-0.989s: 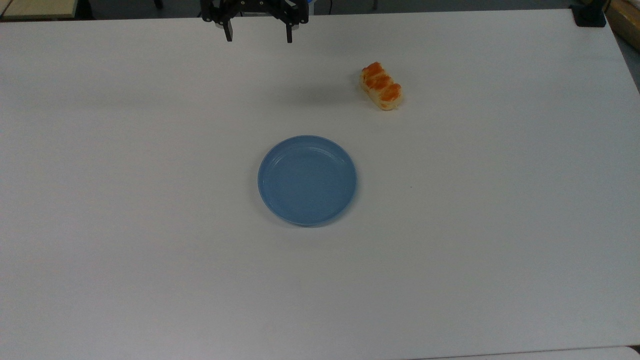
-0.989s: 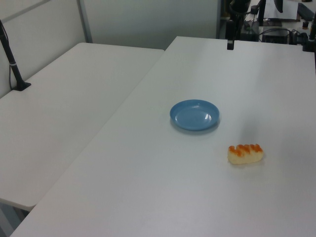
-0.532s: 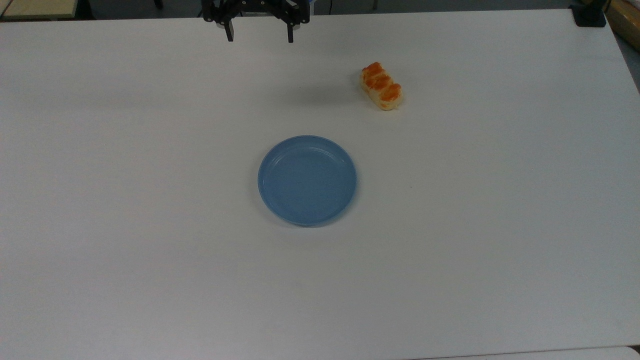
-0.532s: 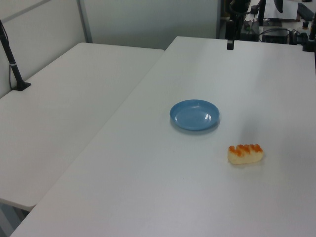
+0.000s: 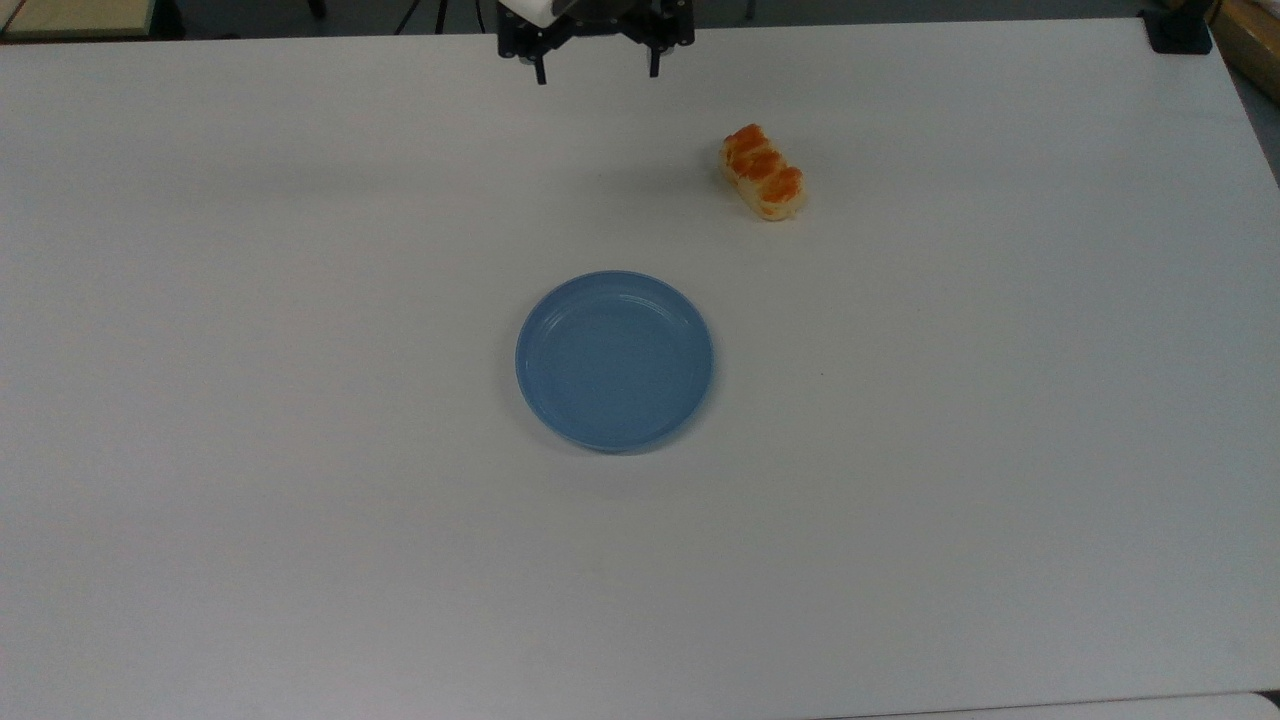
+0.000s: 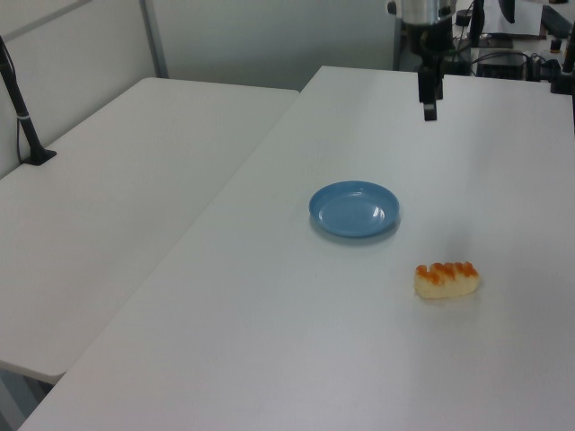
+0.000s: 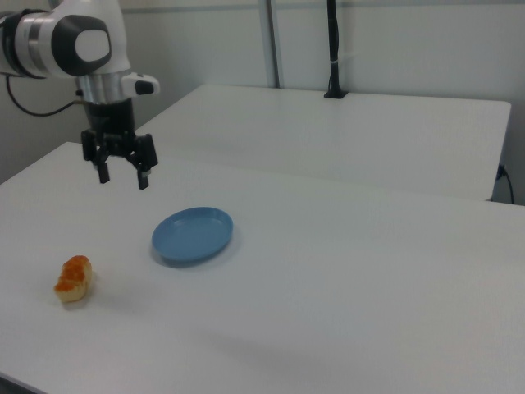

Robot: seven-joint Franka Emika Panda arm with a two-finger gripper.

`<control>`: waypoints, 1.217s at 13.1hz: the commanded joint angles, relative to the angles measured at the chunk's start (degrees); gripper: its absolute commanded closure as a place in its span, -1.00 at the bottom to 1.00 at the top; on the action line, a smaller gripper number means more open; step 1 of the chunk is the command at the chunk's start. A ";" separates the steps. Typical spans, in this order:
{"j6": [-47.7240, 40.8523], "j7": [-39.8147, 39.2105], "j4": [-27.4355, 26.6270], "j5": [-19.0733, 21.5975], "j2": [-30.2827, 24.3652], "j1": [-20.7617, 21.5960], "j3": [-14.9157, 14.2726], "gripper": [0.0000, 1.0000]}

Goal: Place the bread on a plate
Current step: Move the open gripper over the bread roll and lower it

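The bread point(image 5: 764, 172), a pale-yellow loaf with orange-brown bumps, lies on the white table point(image 5: 300, 500) up and to the right of the plate in the top view. It also lies at the right view's lower left point(image 7: 73, 278) and in the left view point(image 6: 446, 279). The blue plate point(image 5: 613, 360) sits empty mid-table point(image 6: 355, 208) point(image 7: 193, 235). My gripper point(image 5: 597, 75) hangs open in the air at the table's far edge in the top view, left of the bread and apart from it point(image 7: 123, 178) point(image 6: 429, 111).
A second white table point(image 6: 135, 180) adjoins on the left view's left, with a black pole point(image 6: 20, 112) clamped to it. A black clamp point(image 5: 1180, 30) sits at the top view's upper right corner. Cables and equipment point(image 6: 512, 54) stand behind the table's far end.
My gripper has moved to the top view's right, toward the bread, staying open. Bread and plate have not moved.
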 commanded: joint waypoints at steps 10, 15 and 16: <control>7.48 -3.27 -12.35 2.61 4.74 9.76 4.60 -1.00; 16.78 3.38 -15.69 -1.94 11.50 12.57 7.42 -1.00; 18.03 5.76 -15.79 -4.15 13.35 13.19 7.51 -1.00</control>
